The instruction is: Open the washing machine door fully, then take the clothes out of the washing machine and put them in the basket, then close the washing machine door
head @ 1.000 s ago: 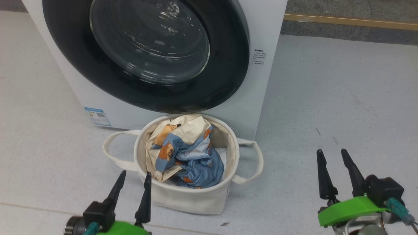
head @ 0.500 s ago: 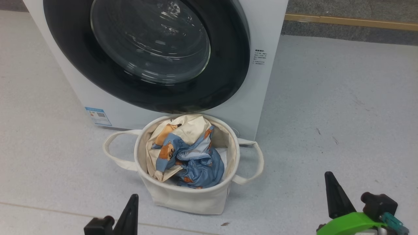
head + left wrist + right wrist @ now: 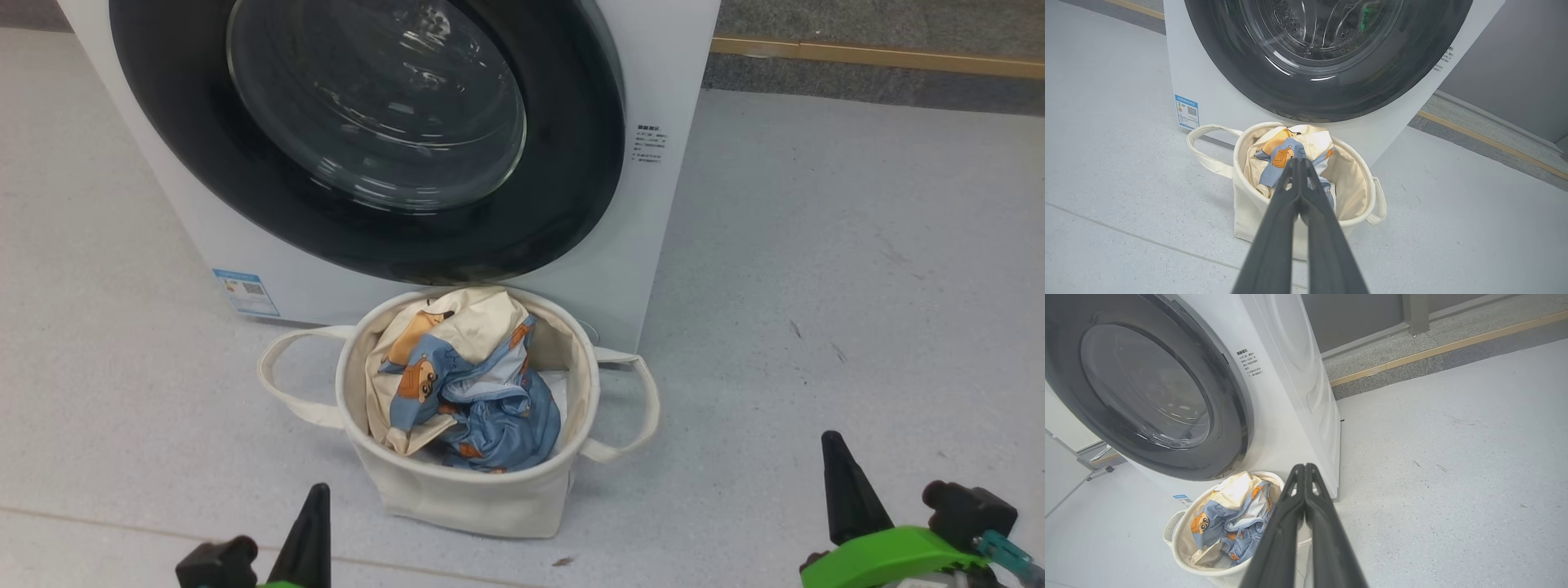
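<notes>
The washing machine door [image 3: 375,139] lies shut against the white washing machine [image 3: 653,204], its black rim and glass centre facing me. The cream basket [image 3: 465,506] stands on the floor right in front of it, with the blue bear-print clothes [image 3: 465,384] bunched inside. My left gripper [image 3: 314,514] is at the lower left, short of the basket, shut on nothing. My right gripper [image 3: 841,474] is at the lower right, well off to the basket's side, also shut and empty. In the left wrist view, the closed left gripper [image 3: 1299,161] points at the clothes [image 3: 1286,151]. The right gripper [image 3: 1303,467] points past the basket [image 3: 1184,555].
A blue label [image 3: 245,291] sits low on the machine's front. A gold strip [image 3: 873,55] edges a darker raised band of floor behind, at the right. Open grey floor [image 3: 816,245] spreads right of the machine. A grey stand's foot [image 3: 1098,469] shows beyond the machine.
Both grippers have gone from open to shut and have sunk lower in the head view. Basket, clothes and door are as they were.
</notes>
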Tool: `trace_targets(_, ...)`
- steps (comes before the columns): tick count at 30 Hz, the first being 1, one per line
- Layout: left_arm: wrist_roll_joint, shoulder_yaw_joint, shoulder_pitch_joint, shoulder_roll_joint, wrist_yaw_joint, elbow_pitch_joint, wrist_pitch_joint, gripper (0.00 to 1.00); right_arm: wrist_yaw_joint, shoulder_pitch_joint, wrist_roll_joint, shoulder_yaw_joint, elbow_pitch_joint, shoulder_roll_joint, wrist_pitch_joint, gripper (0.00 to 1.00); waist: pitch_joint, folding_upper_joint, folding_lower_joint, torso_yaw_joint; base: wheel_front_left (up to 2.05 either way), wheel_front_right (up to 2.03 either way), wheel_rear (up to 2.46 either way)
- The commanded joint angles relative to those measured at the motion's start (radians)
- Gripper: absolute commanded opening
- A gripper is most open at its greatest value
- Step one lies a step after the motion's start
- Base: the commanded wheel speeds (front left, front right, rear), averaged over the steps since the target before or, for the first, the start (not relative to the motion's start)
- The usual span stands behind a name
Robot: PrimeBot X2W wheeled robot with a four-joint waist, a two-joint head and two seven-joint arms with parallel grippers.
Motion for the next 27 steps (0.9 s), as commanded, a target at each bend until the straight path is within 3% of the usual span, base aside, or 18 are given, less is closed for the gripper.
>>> trace_targets(1,-0.018,0.016,-0.037,0.001,-0.003,-0.039,0.003,0.00,0.000,-0.040,0.019,-0.004,-0.036,-0.006,0.002,0.00,0.000,0.0000,-0.0001,0.000,0.00,0.00,0.00)
trace_targets(27,-0.321,0.064,-0.045,0.002,-0.019,-0.064,0.077,0.00,0.000,-0.050,0.311,-0.024,-0.044,-0.009,0.078,0.00,-0.007,0.0000,-0.0002,0.000,0.00,0.00,0.00)
